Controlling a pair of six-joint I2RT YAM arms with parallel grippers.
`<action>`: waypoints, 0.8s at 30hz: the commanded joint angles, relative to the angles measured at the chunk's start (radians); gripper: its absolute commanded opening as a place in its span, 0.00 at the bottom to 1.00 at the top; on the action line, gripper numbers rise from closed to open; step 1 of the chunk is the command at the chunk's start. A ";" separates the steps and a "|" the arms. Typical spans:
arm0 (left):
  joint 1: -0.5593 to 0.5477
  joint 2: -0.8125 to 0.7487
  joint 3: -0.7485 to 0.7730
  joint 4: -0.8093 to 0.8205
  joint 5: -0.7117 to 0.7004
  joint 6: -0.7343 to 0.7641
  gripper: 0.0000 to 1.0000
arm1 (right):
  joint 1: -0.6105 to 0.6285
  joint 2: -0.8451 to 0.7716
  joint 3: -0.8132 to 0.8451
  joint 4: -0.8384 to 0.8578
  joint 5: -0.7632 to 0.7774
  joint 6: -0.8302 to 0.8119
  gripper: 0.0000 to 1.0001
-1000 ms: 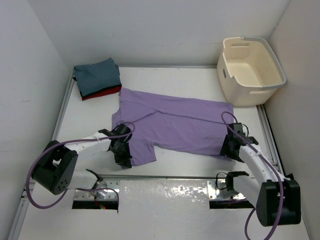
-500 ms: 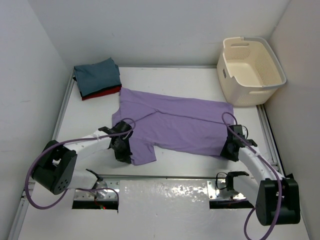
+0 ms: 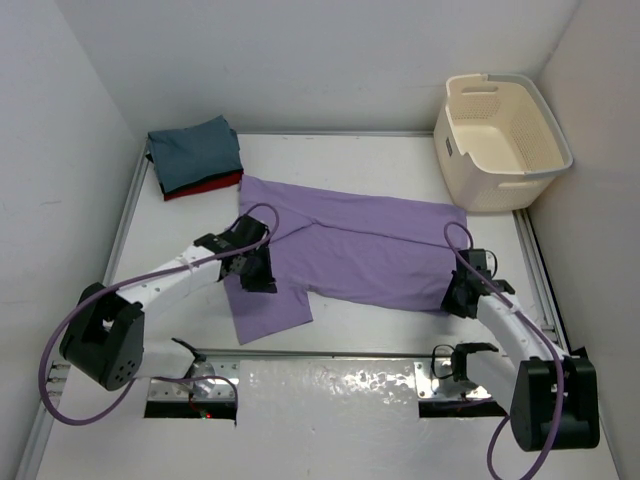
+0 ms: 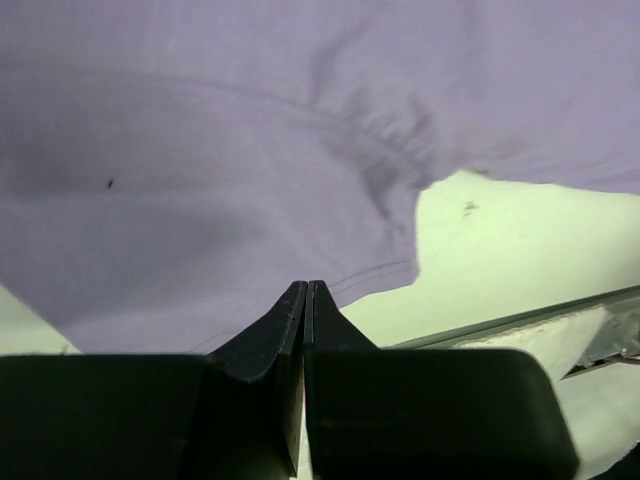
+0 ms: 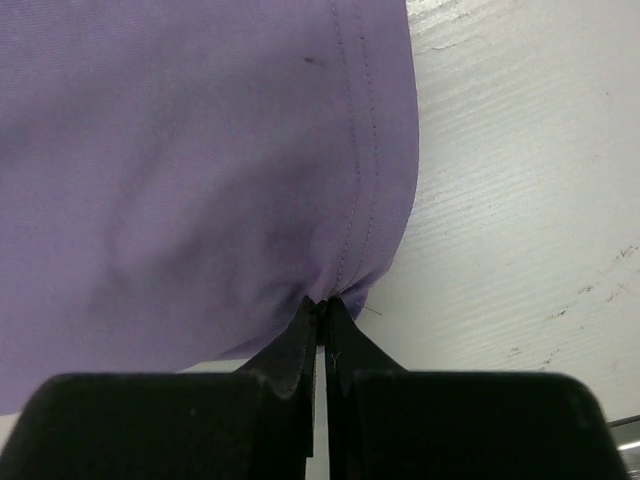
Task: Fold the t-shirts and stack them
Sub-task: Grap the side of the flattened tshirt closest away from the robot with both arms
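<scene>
Spread flat mid-table: lavender t-shirt (image 3: 360, 240). Pinching its near hem corner: right gripper (image 5: 320, 302), pressed together on the cloth. Pressed together just above the sleeve: left gripper (image 4: 305, 288), holding no fabric. Best to lift both ends evenly, keeping the hem taut before folding.

We can read no words, numbers or brand marks in any view. The cream plastic laundry tub (image 3: 492, 190) in the upper right of the overhead frame bears a small dark label (image 3: 452, 148) on its side, too small for us to read.
</scene>
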 commanded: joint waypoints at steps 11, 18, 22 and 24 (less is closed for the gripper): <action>-0.007 0.003 -0.126 -0.262 -0.119 -0.146 0.41 | -0.006 0.032 0.036 0.008 -0.038 -0.065 0.00; -0.009 0.081 -0.155 -0.234 -0.122 -0.131 0.45 | -0.006 0.046 0.025 0.019 -0.044 -0.086 0.00; -0.008 0.093 -0.155 -0.228 -0.125 -0.139 0.46 | -0.006 0.052 0.019 0.028 -0.062 -0.089 0.00; -0.009 0.100 -0.166 -0.201 -0.134 -0.146 0.46 | -0.004 0.054 0.022 0.026 -0.056 -0.097 0.00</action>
